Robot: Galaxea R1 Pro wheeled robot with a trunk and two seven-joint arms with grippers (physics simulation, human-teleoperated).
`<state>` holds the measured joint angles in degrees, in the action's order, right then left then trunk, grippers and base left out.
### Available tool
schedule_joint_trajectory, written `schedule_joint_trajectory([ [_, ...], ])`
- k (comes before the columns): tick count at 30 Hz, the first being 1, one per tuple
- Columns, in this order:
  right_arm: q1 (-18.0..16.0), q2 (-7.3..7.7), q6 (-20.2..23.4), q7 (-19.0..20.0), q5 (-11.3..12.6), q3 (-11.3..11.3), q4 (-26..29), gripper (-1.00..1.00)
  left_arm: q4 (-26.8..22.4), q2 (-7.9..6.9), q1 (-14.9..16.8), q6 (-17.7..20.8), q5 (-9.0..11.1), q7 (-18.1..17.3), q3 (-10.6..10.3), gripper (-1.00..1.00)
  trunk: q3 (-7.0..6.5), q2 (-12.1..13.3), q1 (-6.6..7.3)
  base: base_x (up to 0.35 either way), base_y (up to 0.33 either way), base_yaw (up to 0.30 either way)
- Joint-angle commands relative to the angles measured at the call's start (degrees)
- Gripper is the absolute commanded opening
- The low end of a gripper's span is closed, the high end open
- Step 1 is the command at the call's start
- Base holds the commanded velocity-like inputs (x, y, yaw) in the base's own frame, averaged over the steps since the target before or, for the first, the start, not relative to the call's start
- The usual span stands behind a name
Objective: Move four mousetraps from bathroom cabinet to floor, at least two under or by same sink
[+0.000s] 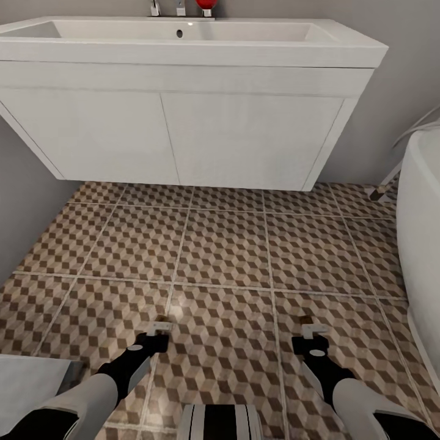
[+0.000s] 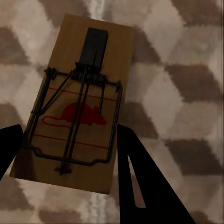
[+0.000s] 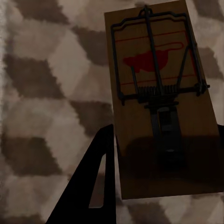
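Two stiff, light traps (image 2: 77, 109) (image 3: 161, 100) were pinched by their board edges in your left gripper (image 1: 162, 327) and right gripper (image 1: 313, 330), clear of the springs.

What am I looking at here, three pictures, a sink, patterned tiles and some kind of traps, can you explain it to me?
This is a simulated two-armed robot. The big picture comes from its head camera, looking down at the patterned bathroom floor, with a white sink on a wall-hung vanity ahead and a bathtub at the right. Its left gripper and right gripper reach forward low. The other two pictures come from cameras on each wrist. Each shows a wooden mousetrap between black fingers: the left mousetrap and the right mousetrap, both seemingly held.
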<state>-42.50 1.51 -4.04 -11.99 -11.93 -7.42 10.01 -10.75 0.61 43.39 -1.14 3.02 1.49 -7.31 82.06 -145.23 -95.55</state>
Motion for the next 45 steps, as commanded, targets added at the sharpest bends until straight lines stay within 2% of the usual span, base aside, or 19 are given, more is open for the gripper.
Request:
schedule_joint_trajectory([
  [1,-0.04,-0.06,-0.27,0.03,-0.46,-0.49,-0.10,-1.00,0.05,-0.01,0.03,-0.15,0.23,-0.14,-0.43,-1.00,0.03,-0.01,0.01,0.000,0.000,0.000],
  [17,-0.04,-1.00,-0.27,0.03,-0.54,-0.57,-0.09,-1.00,-0.09,0.44,0.03,-0.43,0.14,-1.14,-0.34,-1.00,0.03,-0.01,0.01,0.000,0.000,0.000],
  [25,-0.04,-1.07,-0.33,0.03,-0.55,-0.51,-0.11,-1.00,-0.33,0.34,0.03,-0.59,0.22,-1.09,-0.34,-1.00,0.03,-0.01,0.01,0.000,0.000,0.000],
  [33,-0.04,-1.00,-0.29,0.03,-0.55,-0.49,-0.09,-1.00,-0.32,0.37,0.03,-3.17,0.24,-0.89,-0.34,-1.00,0.03,-0.01,0.01,0.000,0.000,0.000],
  [45,-0.04,-1.02,0.15,0.03,-0.55,-0.49,-0.08,-1.00,-0.32,0.84,0.03,-3.44,0.20,-0.07,-0.28,-1.00,0.03,-0.01,0.01,0.000,0.000,0.000],
])
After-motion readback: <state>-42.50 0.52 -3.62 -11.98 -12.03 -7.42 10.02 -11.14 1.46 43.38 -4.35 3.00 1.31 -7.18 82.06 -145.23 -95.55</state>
